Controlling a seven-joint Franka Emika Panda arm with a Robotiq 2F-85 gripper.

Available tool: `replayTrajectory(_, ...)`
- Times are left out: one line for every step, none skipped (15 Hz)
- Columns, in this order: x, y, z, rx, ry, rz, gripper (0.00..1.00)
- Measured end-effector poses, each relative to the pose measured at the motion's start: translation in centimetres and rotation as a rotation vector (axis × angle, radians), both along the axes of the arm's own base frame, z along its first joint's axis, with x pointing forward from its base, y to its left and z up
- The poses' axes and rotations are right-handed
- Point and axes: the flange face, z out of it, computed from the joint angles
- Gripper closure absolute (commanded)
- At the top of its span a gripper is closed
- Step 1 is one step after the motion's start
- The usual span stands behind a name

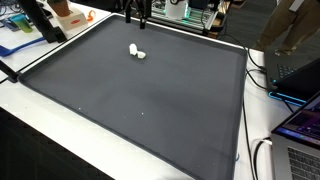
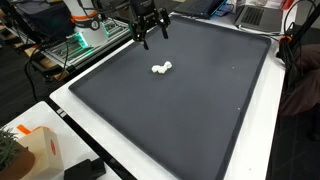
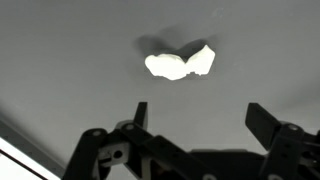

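Wrist view: gripper (image 3: 196,118) jaws wide open, empty, above white lump (image 3: 180,64).

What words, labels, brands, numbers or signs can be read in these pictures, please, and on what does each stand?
No text can be read anywhere.
Laptop screen: lit, but its content is too small and blurred to read.
Pale box: an orange patch, no legible print.
White object, dark mat and claw: no visible markings.
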Motion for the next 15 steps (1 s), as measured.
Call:
replayTrajectory(0.0, 0.0, 0.0, 0.0, 0.001, 0.0, 0.0)
replayTrajectory(0.0, 0.0, 0.0, 0.0, 0.0, 0.0, 0.0)
replayTrajectory(0.1, 0.0, 0.1, 0.0, -0.001, 0.0, 0.0)
replayTrajectory(0.1, 0.0, 0.1, 0.0, -0.001, 0.0, 0.0)
replayTrajectory(0.1, 0.0, 0.1, 0.0, -0.001, 0.0, 0.0)
replayTrajectory(0.1, 0.0, 0.1, 0.0, -0.001, 0.001, 0.0)
replayTrajectory(0.1, 0.0, 0.1, -0.004, -0.001, 0.003, 0.0)
replayTrajectory(0.1, -0.1, 0.0, -0.01, 0.001, 0.004, 0.0)
replayTrajectory(0.1, -0.1, -0.1, -0.015, 0.004, 0.002, 0.0)
replayTrajectory(0.2, -0.1, -0.3, -0.023, 0.007, -0.002, 0.0)
replayTrajectory(0.3, -0.2, -0.4, -0.032, 0.01, -0.006, 0.0)
replayTrajectory(0.4, -0.2, -0.6, -0.04, 0.013, -0.01, 0.0)
replayTrajectory(0.6, -0.2, -0.9, -0.046, 0.018, -0.011, 0.0)
replayTrajectory(0.7, -0.1, -1.2, -0.051, 0.025, -0.01, 0.0)
replayTrajectory(0.9, 0.1, -1.6, -0.056, 0.032, -0.007, 0.0)
